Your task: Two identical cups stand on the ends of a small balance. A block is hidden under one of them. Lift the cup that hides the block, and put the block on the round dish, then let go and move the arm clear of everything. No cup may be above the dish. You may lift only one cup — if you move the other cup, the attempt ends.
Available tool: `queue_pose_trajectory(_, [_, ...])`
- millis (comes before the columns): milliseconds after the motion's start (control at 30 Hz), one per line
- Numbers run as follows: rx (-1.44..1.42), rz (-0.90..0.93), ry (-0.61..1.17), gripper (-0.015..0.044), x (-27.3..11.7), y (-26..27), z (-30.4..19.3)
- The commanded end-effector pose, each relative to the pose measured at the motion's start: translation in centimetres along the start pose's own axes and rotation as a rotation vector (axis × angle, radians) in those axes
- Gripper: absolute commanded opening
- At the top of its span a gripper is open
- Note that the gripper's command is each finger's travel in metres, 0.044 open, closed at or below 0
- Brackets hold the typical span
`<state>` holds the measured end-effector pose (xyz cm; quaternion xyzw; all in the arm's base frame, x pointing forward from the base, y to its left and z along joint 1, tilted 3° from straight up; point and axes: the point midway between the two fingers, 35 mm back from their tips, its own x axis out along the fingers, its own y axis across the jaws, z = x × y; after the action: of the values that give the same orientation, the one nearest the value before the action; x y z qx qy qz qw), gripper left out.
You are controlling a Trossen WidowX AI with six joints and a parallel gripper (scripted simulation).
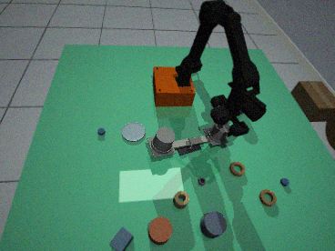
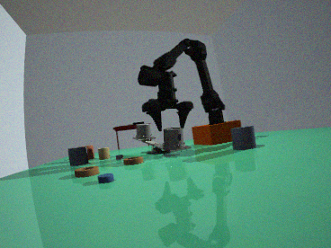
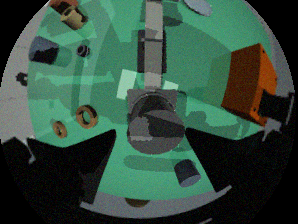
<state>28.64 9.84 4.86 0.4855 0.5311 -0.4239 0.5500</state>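
Observation:
A grey cup [image 1: 218, 135] [image 2: 173, 140] [image 3: 156, 135] stands upright on the lower end of the tilted balance [image 1: 197, 140] [image 3: 153, 62]. The matching grey cup [image 1: 164, 140] [image 2: 143, 131] stands on the raised end and is out of the wrist view. My gripper [image 1: 228, 123] [image 2: 171, 128] [image 3: 152, 132] is wide open and empty, pointing down just above the lower cup, one finger on each side of it. The round pale dish [image 1: 133, 132] [image 3: 199, 6] lies beyond the raised cup, with no cup above it. A dark slate-blue block lies in front; what is under the cups is hidden.
The orange box [image 1: 174, 86] [image 2: 216, 134] [image 3: 250, 82] stands at the arm's base. A dark cylinder [image 2: 244, 138] [image 3: 187, 174] stands near the lower cup. Rings [image 1: 237, 168] [image 1: 268, 197], a tan ring [image 1: 181, 199], a red disc [image 1: 160, 230] and another dark cylinder [image 1: 214, 224] lie in front.

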Motion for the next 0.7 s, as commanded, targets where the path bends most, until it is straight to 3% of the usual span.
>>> queue_pose_trajectory(0, [0.004,-0.017,-0.008,0.0440,1.1,-0.3,0.1])
queue_pose_trajectory(667, [0.004,-0.018,-0.008,0.0440,4.0,-0.6,0.2])
